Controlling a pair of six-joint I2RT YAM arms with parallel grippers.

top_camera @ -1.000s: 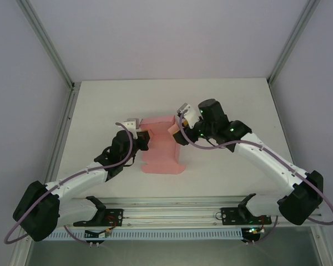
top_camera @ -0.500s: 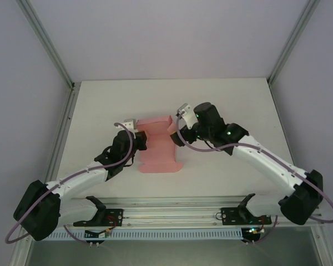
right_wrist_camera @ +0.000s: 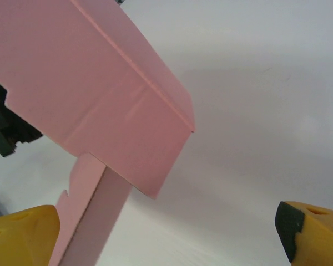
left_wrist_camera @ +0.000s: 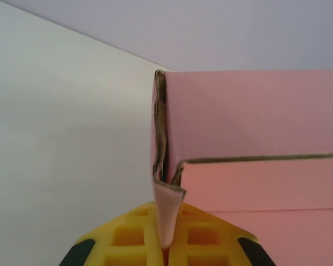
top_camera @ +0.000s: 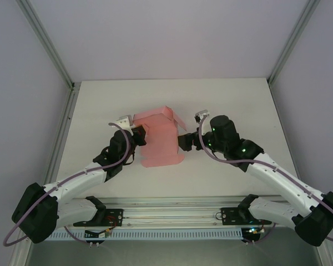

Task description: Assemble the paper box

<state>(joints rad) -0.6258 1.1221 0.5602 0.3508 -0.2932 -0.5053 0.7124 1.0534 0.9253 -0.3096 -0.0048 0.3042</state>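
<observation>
Paper box (top_camera: pixel 158 141) is held up over mid-desk between the two arms, partly folded: the near panel is flat and clear of the desk (top_camera: pixel 233 105), while the far part is raised into walls, with one loose flap angled up toward the far right. Left end effector (top_camera: pixel 135 133) is at the box's left edge. In the left wrist view the end effector (left_wrist_camera: pixel 165 250) is pinched narrow on a thin tab, and the card runs straight down between the yellow fingers (left_wrist_camera: pixel 127 235). Above the grip, the box (left_wrist_camera: pixel 255 122) shows a doubled wall with a raw brown edge. Right end effector (top_camera: pixel 186 141) stands just beside the box's right side, spread wide and holding nothing. In the right wrist view the end effector (right_wrist_camera: pixel 165 221) has its fingers well apart, with the box (right_wrist_camera: pixel 100 94) overhanging the left finger; I cannot tell whether card and finger touch there. Handling, as a judgement: the card looks very light and thin. It should be stiff enough along its creases but quick to buckle or dent across an open panel. The smooth face is likely to slip under a shallow pinch. Best holds seem to be a tab or flap edge close to a fold line, gripped flat. A push on a wall should land near a crease, not mid-panel. With so little weight, the whole piece will probably slide or swing unless one side is anchored.
</observation>
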